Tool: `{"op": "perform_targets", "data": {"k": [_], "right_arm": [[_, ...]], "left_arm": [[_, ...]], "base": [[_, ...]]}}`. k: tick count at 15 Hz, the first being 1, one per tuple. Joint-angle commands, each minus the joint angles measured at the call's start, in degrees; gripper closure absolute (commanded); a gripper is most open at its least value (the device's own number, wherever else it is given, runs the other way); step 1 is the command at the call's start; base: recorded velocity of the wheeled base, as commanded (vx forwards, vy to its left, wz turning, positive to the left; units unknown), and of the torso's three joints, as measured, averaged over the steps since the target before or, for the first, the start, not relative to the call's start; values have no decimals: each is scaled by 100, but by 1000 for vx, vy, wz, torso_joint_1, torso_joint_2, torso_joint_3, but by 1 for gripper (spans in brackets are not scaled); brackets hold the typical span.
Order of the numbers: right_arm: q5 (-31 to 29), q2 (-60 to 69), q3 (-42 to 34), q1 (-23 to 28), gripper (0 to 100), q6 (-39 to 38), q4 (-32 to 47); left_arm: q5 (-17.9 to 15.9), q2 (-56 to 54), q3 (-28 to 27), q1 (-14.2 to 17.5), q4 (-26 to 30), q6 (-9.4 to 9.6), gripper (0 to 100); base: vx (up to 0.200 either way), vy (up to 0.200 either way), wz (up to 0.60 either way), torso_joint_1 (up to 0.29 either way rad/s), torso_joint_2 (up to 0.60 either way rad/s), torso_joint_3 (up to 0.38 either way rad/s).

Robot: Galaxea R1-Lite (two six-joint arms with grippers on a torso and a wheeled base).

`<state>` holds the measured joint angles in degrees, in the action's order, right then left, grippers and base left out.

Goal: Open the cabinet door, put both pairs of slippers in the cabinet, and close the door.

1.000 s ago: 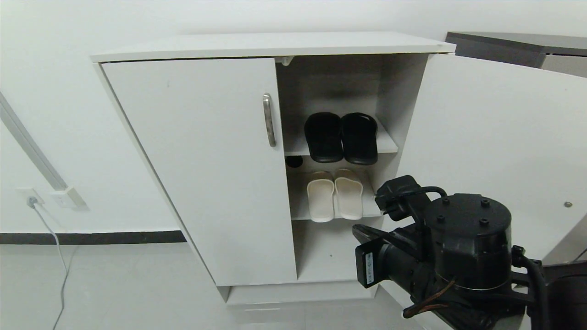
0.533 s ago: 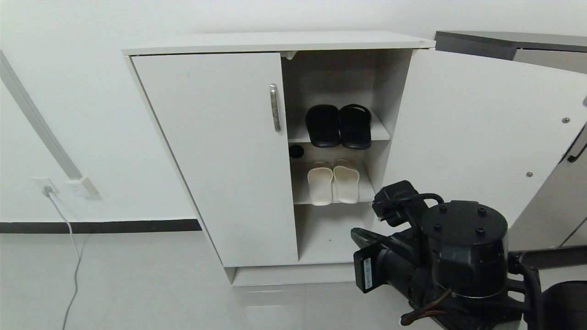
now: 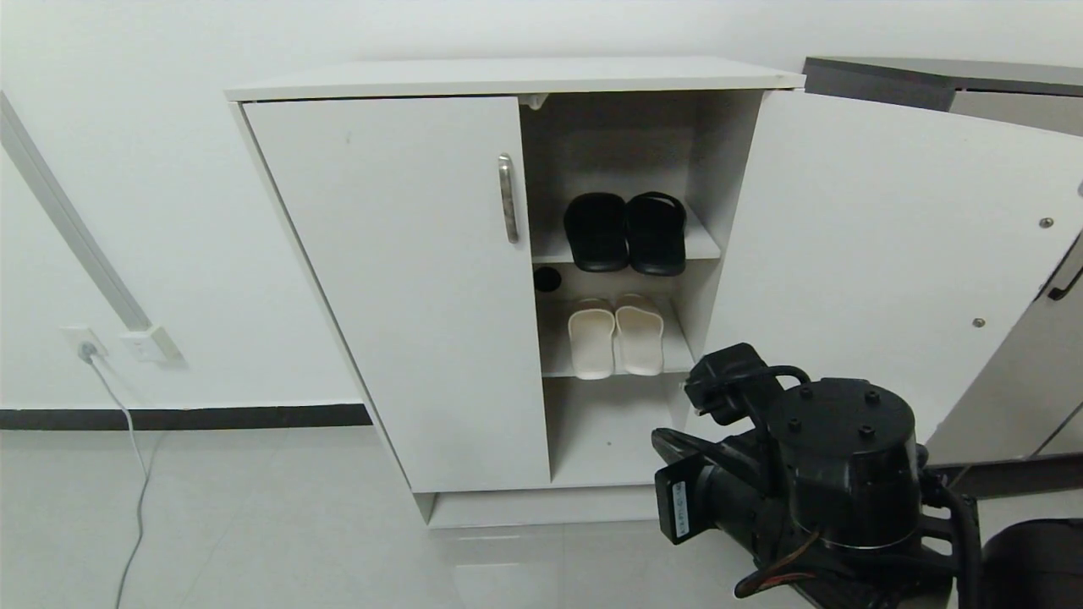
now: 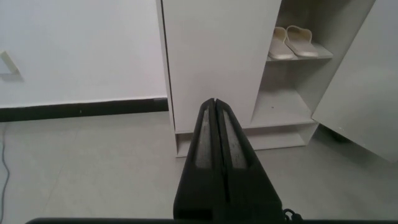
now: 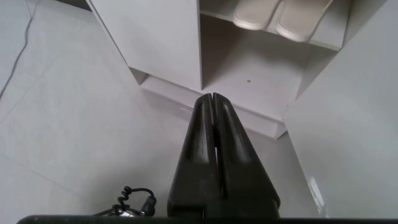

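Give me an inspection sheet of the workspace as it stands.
Surface: glossy light grey tiled floor.
Job's things: white two-door cabinet, left door shut, right door open; pair of black moulded slippers on the upper shelf; pair of cream moulded slippers on the middle shelf.
Clutter: small dark round object under the upper shelf, unidentifiable.
Grippers: left claw shut, empty; right claw shut, empty; both above the floor before the cabinet.
Cables: grey cable from wall socket down to the floor.
Surroundings: white wall, black skirting strip, grey unit to the right.
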<state>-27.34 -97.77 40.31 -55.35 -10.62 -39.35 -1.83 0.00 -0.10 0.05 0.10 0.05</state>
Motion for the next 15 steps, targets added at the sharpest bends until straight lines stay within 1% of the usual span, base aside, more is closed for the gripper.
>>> {"op": "perform_targets", "data": {"k": [1,11,15], "right_arm": [[1,-23,-6,24,100,-2,-2],[1,-5,-112,24,100,-2,-2],[-17,3,-103,33,100,-2,-2]], "left_arm": [[-2,0,1,4,-1,4,100],[-2,0,1,4,-1,4,100],[-2,0,1,4,-1,4,100]], "base": [[0,0,0,0,0,0],[0,0,0,0,0,0],[0,0,0,7,-216,-310]]}}
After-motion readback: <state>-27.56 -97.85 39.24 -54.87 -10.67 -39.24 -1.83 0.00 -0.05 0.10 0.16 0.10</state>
